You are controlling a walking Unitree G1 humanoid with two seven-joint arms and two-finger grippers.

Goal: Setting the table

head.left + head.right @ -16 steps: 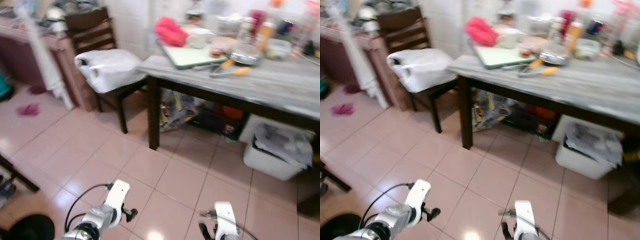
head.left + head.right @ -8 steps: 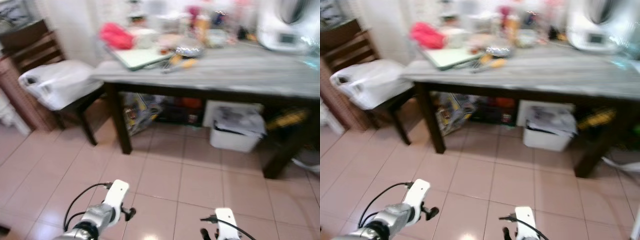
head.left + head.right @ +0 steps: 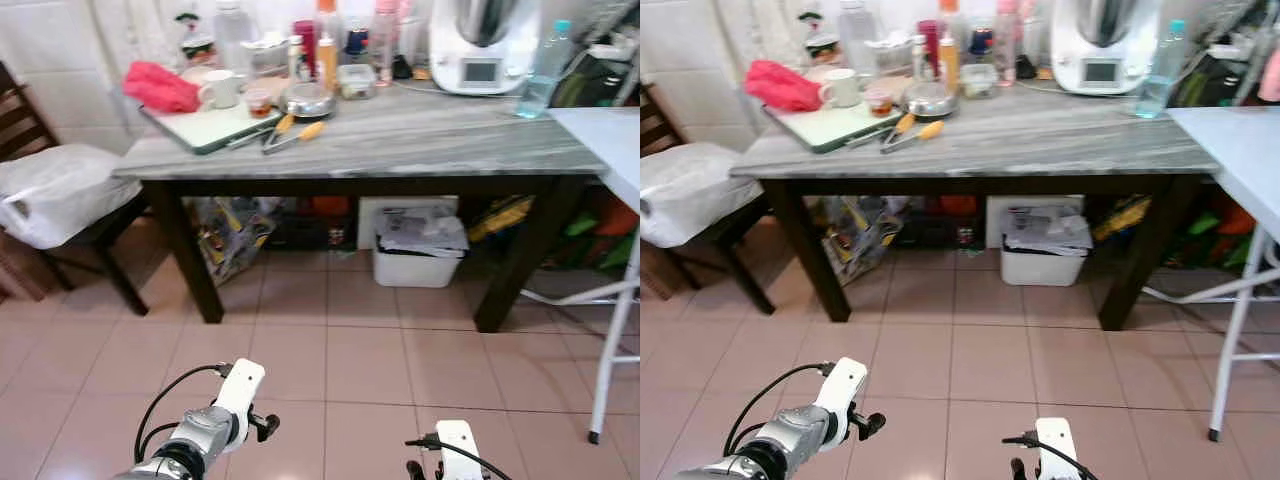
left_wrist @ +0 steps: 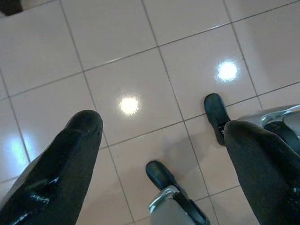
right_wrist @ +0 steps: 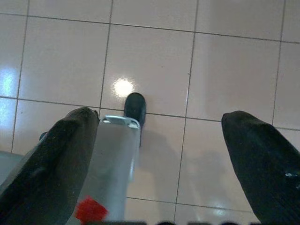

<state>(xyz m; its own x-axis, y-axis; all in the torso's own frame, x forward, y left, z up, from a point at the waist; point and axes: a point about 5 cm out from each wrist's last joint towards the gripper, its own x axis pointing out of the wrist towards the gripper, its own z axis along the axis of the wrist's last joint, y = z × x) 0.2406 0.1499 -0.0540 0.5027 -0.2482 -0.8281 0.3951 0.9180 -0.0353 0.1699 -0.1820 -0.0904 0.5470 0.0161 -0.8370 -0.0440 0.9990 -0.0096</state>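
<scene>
While both arms hang low over the tiled floor (image 3: 330, 350), nothing is in hand. The left gripper (image 4: 159, 136) has its two black fingers spread wide with bare tile between them, and the right gripper (image 5: 159, 136) is just as wide, empty too. That fits a robot on approach, I'd say: arms down and out of the way until it reaches the work.

Further off stands the grey table (image 3: 420, 135), one long top on dark legs. Under it sit a white bin (image 3: 415, 250) stuffed with paper and a bag (image 3: 235, 225) of clutter. To the robot's left, one dark chair (image 3: 90, 235) carries a white plastic bag (image 3: 55, 190) on its seat.

On top, everything is crowded along the back edge, leaving the near edge bare, which looks like room for the setting. Count with me: one green tray (image 3: 205, 125), one red cloth (image 3: 160, 85), one white mug (image 3: 222, 92), one metal bowl (image 3: 307, 100), two orange-handled utensils (image 3: 290, 135) lying side by side, a cluster of bottles (image 3: 325, 45) I can't tally, and one white kitchen machine (image 3: 480, 45).
</scene>
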